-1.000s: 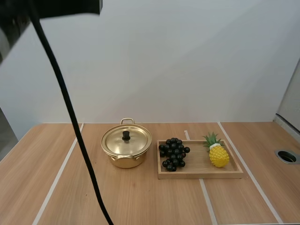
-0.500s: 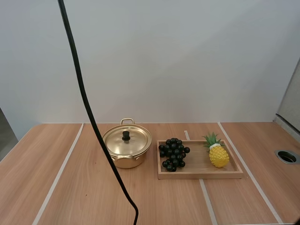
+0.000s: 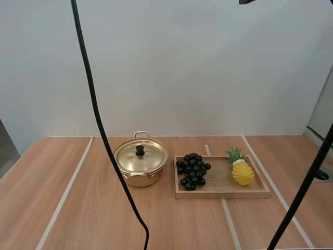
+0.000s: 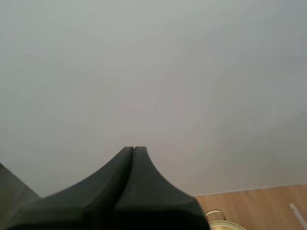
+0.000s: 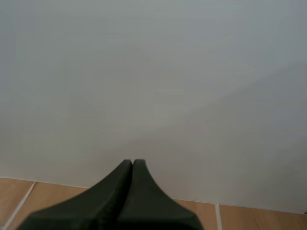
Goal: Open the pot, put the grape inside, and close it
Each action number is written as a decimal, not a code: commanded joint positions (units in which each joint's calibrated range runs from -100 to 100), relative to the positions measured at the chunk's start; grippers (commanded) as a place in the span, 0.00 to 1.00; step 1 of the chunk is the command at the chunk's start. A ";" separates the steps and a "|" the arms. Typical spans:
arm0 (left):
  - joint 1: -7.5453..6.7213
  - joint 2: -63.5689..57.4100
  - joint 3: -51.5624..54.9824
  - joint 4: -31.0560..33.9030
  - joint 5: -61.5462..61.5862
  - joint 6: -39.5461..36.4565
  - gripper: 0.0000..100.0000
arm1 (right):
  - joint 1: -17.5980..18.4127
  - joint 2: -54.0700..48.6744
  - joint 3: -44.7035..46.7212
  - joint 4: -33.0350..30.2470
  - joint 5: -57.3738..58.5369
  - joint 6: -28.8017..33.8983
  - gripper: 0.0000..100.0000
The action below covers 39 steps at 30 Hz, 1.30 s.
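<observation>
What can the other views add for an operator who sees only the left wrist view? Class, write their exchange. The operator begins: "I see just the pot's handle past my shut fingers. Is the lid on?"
Observer: Yes. In the high view the lid sits closed on the pot, black knob up.
Operator: Where are the grapes?
Observer: The grapes lie at the left end of a wooden tray, just to the right of the pot. A pineapple lies at the tray's other end.
Operator: Is the other arm carrying anything?
Observer: No. The right wrist view shows the right gripper with its fingers together on nothing.
</observation>
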 commanded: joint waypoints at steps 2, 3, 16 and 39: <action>0.04 0.86 -0.51 -2.32 0.17 1.08 0.00 | -0.22 -1.15 1.96 0.09 0.00 0.41 0.01; 0.04 1.16 -0.51 -2.32 0.17 1.08 0.00 | -0.22 -1.15 2.74 -0.57 0.00 0.41 0.01; 0.04 3.24 -0.51 -2.10 0.17 1.27 0.00 | 0.00 -1.15 21.76 -2.63 0.00 -1.23 0.01; 0.04 4.41 1.98 -5.53 0.17 -0.09 1.00 | 1.36 -1.24 25.43 -0.45 0.00 -1.88 1.00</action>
